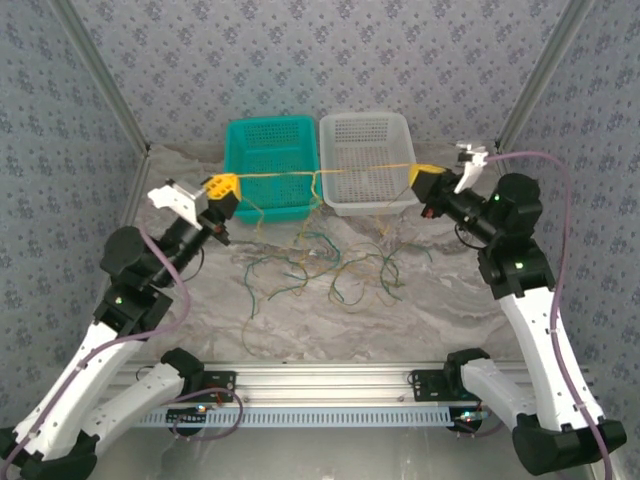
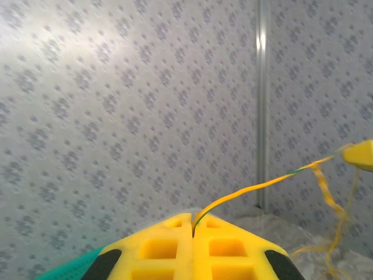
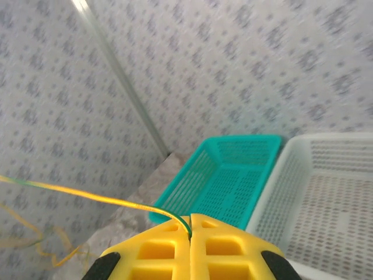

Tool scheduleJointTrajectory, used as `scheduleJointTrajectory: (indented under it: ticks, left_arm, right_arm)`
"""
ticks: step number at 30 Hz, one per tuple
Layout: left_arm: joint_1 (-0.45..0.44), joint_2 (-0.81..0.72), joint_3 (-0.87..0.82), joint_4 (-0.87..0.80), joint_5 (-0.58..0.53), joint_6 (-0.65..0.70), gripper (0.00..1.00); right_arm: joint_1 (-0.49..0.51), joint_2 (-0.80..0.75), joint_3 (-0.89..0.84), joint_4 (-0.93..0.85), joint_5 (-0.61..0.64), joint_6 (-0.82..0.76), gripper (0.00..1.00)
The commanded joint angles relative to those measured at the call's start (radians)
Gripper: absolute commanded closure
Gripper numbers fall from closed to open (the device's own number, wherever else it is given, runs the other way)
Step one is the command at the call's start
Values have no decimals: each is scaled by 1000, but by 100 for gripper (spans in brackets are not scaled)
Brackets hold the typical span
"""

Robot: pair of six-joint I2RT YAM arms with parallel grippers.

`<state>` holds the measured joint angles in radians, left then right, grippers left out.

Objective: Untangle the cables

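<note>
From above, pinched at both ends: one yellow cable (image 1: pixel 300 177), drawn into a nearly straight line across the middle of the frame, between the left gripper (image 1: pixel 222 187) at centre left and the right gripper (image 1: pixel 425 176) at centre right. Both clenched tight on it. Passing in front of the teal basket (image 1: pixel 268 135) and the white basket (image 1: pixel 365 135), set side by side at upper centre. Trailing down from that line, near its middle and near its left end, a few yellowish strands.

Lower, at centre frame, spread on the marbled table (image 1: pixel 330 325) in loops and curls: the loose cables (image 1: pixel 320 265), tan and dark green, overlapping one another, just below the baskets.

On the left wrist camera, at bottom centre, yellow fingers (image 2: pixel 157 248) pressed flat together, with the yellow cable (image 2: pixel 256 188) leaving the seam and arcing up to the right edge, onto the right gripper (image 2: pixel 361 154). A trace of dark green beside the yellow at the seam.

On the right wrist camera, the same closed seam at bottom centre, the yellow cable (image 3: pixel 87 196) running off to the left edge, the teal basket (image 3: pixel 233 181) and white basket (image 3: pixel 326 192) beyond.
</note>
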<state>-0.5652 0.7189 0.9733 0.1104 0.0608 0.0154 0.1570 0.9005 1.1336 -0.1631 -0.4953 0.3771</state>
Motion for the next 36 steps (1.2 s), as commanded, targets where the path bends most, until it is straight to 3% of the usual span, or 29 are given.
scheduleJointTrajectory:
  ticks: [1,5,15,20,27,30,32,36]
  left_arm:
    - [49,34,101,-51,-98,-24,100]
    - [133,126,220,-96,-84,-67,100]
    - [442,508,526,-231,39,-345,100]
    - [455,654,602,-144,161,-312,100]
    - [465,813,745,-142,175,-333,100]
    - [498,896,823,-144,185,-402,100]
    - [526,973,918,-190,171,-444,100]
    - [530,1158,1206,-404,72,-401,100]
  right_arm:
    - [-75,-4,50,-43,57,82,100]
    - [-177,18,103,-25,50,161,100]
    - [-451,57,89,108,-44,422,100]
    - [-467,60,92,137,-63,442,100]
    - [-468,39,133,76,-53,385,100]
    - [-477,34,170,-8,-13,345,100]
    - [-496,18,171,-23,4,350,100]
    - [-519,-13,178,-86,51,368,100]
